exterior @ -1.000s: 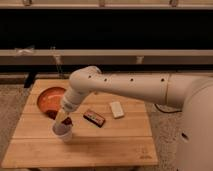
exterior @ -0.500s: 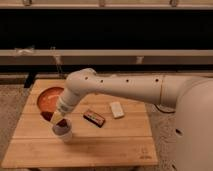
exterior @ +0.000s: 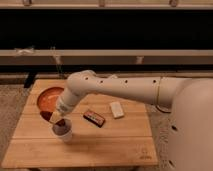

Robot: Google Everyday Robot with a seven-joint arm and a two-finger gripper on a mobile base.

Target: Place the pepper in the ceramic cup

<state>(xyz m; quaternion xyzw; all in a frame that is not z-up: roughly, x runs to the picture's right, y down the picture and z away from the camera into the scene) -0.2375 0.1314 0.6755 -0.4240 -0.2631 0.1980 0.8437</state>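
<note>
The small white ceramic cup (exterior: 63,133) stands on the wooden table, front left, just below the orange bowl. A dark red-brown shape fills its mouth; it looks like the pepper (exterior: 61,128), sitting in the cup. My gripper (exterior: 56,119) hangs right above the cup's upper left rim, between cup and bowl, at the end of the white arm that reaches in from the right. It hides part of the cup's rim. I cannot tell whether it still touches the pepper.
A wide orange bowl (exterior: 46,100) sits at the table's back left. A flat dark bar with coloured marks (exterior: 94,118) lies right of the cup. A small white block (exterior: 117,109) lies beyond it. The wooden table (exterior: 110,145) has its edge close in front.
The gripper has shifted a little to the left, from straight over the cup toward its left rim. The cup, bowl, bar and block have not moved.
</note>
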